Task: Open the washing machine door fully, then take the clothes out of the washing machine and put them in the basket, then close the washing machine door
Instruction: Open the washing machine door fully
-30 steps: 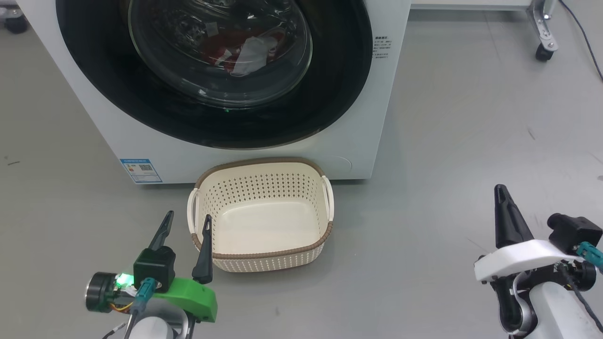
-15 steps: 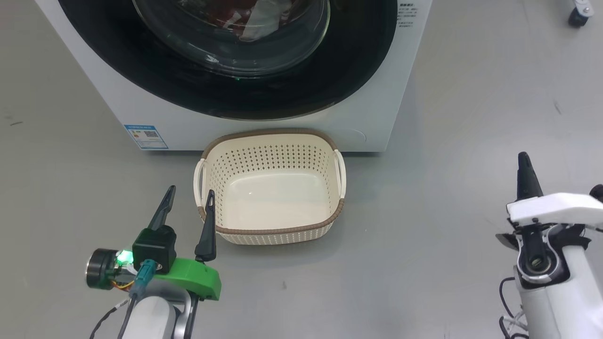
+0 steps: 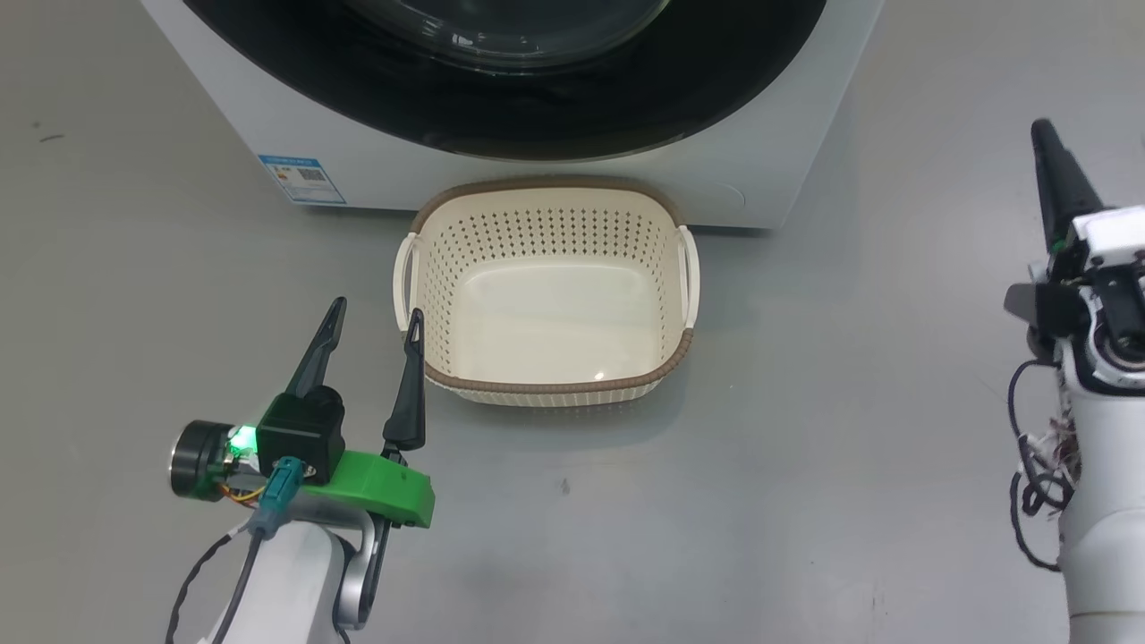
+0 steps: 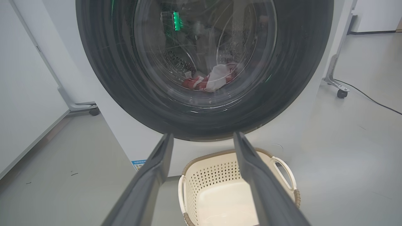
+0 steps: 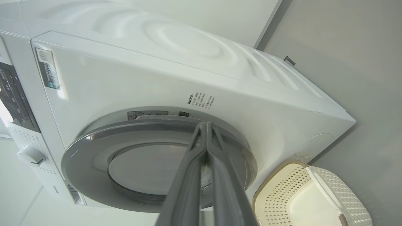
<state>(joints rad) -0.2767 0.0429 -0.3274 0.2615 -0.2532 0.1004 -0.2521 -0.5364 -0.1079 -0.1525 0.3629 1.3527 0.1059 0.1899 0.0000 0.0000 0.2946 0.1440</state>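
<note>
**Door shut, clothes inside, both pincers clear of the machine**

The big white front-loading washing machine [image 3: 295,134] stands on the grey floor [image 3: 850,402], with a small blue label [image 3: 302,179] low on its front at the left. Its large round glossy black door [image 3: 537,116], with the bulging clear glass bowl at the centre, lies closed against the front. Through the glass, in the left wrist view, the red clothes [image 4: 204,82] with a white cloth piece among them lie at the bottom of the perforated steel drum.

The small rectangular cream plastic basket [image 3: 555,390], with perforated sides, a brown woven-look rim and two white side handles, sits on the floor just in front of the machine, below the door. Its smooth bottom is bare.

The left pincer [image 3: 377,309] is spread wide and has hold of nothing. It hangs just beside the basket's left side, fingers pointing toward the machine, the inner fingertip close to the left handle.

The right pincer [image 3: 1042,134] has its two dark fingers pressed together with nothing between them. It is off to the right of the machine, well apart from the basket, and in its own wrist view it points toward the door's rim.
</note>
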